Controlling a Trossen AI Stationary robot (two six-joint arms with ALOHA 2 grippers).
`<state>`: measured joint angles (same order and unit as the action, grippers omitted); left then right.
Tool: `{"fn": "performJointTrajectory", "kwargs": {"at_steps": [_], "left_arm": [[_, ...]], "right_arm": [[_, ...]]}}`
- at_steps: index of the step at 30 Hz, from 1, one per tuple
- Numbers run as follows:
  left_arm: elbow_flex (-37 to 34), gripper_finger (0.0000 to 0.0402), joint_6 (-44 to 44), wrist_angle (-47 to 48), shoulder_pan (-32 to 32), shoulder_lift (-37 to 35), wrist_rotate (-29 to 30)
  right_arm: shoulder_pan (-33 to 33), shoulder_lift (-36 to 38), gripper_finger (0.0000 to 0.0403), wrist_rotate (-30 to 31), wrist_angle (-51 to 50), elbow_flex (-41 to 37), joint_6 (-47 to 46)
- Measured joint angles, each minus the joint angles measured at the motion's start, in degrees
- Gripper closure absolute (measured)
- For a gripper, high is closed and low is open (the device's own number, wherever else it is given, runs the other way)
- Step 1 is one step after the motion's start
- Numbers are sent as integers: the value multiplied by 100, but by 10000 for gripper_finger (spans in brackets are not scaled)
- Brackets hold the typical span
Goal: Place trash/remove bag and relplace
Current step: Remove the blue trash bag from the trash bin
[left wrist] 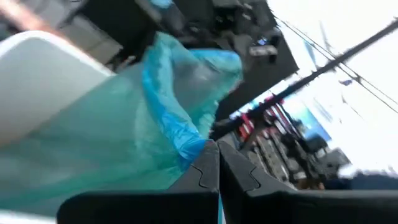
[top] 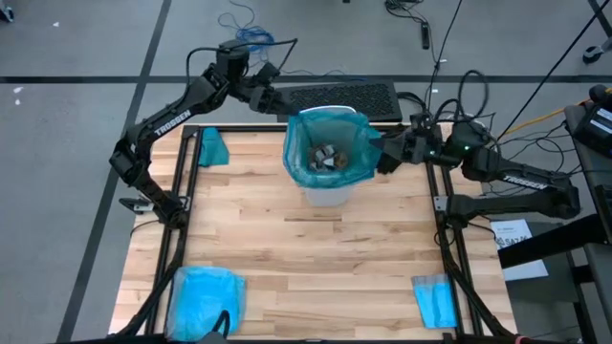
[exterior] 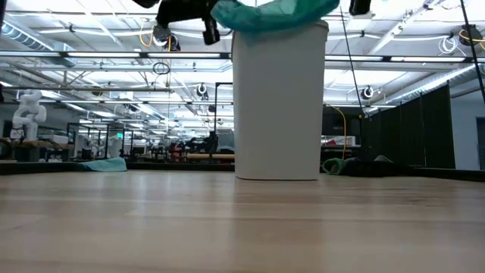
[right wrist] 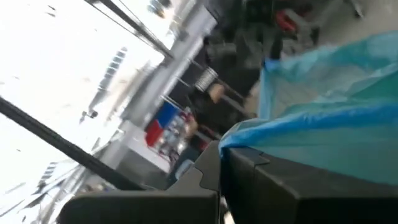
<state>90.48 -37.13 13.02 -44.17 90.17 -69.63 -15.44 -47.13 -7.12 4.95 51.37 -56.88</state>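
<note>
The trash [top: 328, 157] already lies inside the bag [top: 316, 129] lining the white bin [exterior: 280, 106]. Either side of the bin, the left gripper [top: 284, 101] and right gripper [top: 382, 153] have jaws clenched on the bag's rim. Lifting it out and fitting a new liner remain.

The wooden table [top: 316, 258] carries a white bin [exterior: 279, 106] and blue plastic [top: 203, 296].

You're looking at two black jointed arms, each with white "TROSSEN" lettering along a link. Your left arm [top: 182, 100] has black cables looping at its wrist; your right arm [top: 507, 172] shows a small green light.
</note>
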Motion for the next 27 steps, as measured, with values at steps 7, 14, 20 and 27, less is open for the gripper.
{"fn": "performJointTrajectory", "kwargs": {"at_steps": [7, 14, 20, 27], "left_arm": [[2, 402, 192, -698, -190, 0, 1764], [2, 402, 572, 36, -197, 2, 1580], [2, 402, 1095, 941, -203, 2, 1518], [2, 402, 1164, 1030, -209, 2, 1458]], "right_arm": [[-152, -99, 403, 811, -448, 5, 95], [83, -306, 403, 602, 97, 9, 462], [85, -221, 378, 771, -992, 0, 1402], [17, 444, 263, 1662, -2530, -2, 1469]]}}
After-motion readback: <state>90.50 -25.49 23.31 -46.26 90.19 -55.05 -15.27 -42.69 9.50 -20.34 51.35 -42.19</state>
